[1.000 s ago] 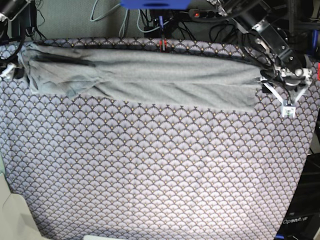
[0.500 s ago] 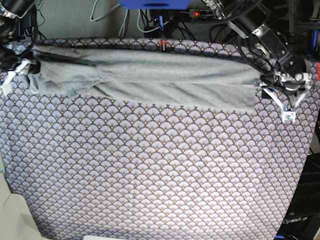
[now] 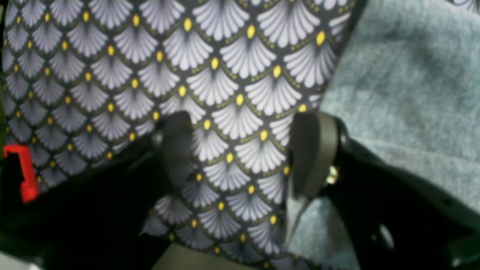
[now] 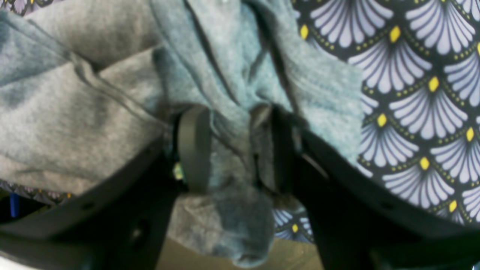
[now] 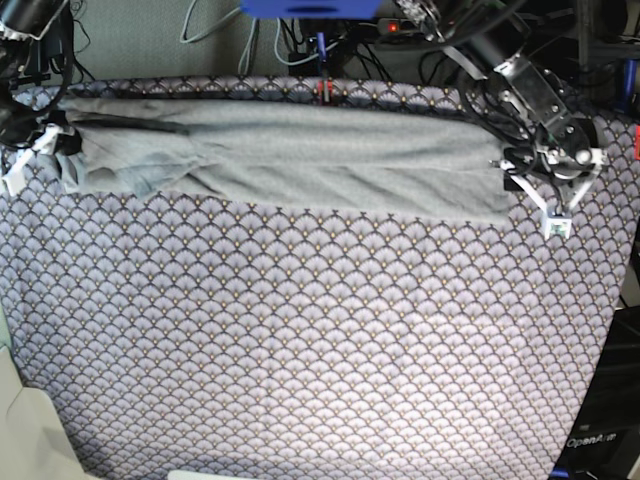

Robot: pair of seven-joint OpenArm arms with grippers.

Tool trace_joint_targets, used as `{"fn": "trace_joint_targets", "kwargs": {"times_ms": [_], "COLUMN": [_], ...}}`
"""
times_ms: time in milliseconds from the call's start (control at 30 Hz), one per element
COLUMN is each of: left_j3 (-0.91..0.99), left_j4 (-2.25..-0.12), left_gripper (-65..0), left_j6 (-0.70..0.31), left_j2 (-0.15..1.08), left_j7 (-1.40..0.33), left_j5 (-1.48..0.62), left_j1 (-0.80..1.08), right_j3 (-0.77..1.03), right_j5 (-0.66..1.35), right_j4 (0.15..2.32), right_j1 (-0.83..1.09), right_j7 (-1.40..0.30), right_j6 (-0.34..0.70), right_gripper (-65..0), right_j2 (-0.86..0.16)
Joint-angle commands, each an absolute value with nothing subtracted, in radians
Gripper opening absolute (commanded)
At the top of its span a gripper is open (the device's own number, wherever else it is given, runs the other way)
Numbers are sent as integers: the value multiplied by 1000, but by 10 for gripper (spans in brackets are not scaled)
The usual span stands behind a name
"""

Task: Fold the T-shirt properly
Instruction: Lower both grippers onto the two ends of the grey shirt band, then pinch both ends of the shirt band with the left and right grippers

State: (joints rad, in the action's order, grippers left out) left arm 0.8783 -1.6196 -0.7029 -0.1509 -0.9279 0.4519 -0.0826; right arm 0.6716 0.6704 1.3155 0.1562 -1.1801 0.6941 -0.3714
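Lying as a long grey band across the upper part of the base view: the T-shirt (image 5: 300,155), spread over the patterned tablecloth (image 5: 300,340), bunched and creased toward the upper left.

Sitting at the shirt's right end in the base view: the left gripper (image 5: 527,185). Not telling there how the jaws stand. Showing it plainly in the left wrist view: left gripper (image 3: 247,153) standing wide, only tablecloth (image 3: 150,67) between the fingers, T-shirt (image 3: 405,93) lying just beside the right-hand finger (image 3: 313,153).

Sitting at the far left edge in the base view: the right gripper (image 5: 35,140), small and half cut off. Clearing this up in the right wrist view: right gripper (image 4: 232,150) standing part open around a gathered fold of T-shirt (image 4: 75,112), cloth sagging below the fingers (image 4: 191,146).
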Motion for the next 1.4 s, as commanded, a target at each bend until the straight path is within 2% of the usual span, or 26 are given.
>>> {"fn": "trace_joint_targets", "kwargs": {"times_ms": [0, 267, 367, 500, 667, 733, 900, 1133, 1367], "left_j3": [878, 880, 878, 880, 878, 880, 881, 881, 881], "left_j4": [-1646, -1821, -1854, -1853, -1853, -1844, -1724, -1302, -1283], "left_gripper": [-239, -238, -238, -238, -238, -238, -238, -238, -239], "left_j6": [-698, -698, -698, -698, -698, -698, -698, -698, -698], "left_j2": [-151, -157, -154, -93, -1, 39, 62, 70, 73], "left_j7": [-921, -928, -1015, -1190, -1383, -1396, -1396, -1396, -1396], "left_j5": [447, 446, 444, 429, 140, -5, -260, -473, -489], "left_j1": [-99, -94, -99, -151, -153, -153, -143, -125, -102], "right_j3": [642, 605, 591, 567, 552, 552, 552, 552, 536], "right_j5": [684, 684, 684, 684, 684, 684, 684, 682, 682], "right_j4": [1303, 1302, 1300, 1300, 1299, 1299, 1299, 1299, 1299], "right_j1": [157, 156, 151, 154, 171, 174, 177, 177, 177], "right_j7": [-1213, -1211, -1208, -1167, -1155, -1147, -1132, -1132, -1132], "right_j6": [698, 698, 698, 698, 698, 698, 698, 698, 698], "right_gripper": [-406, -406, -406, -406, -406, -406, -406, -403, -403], "right_j2": [-351, -349, -349, -349, -349, -351, -351, -352, -352]}}
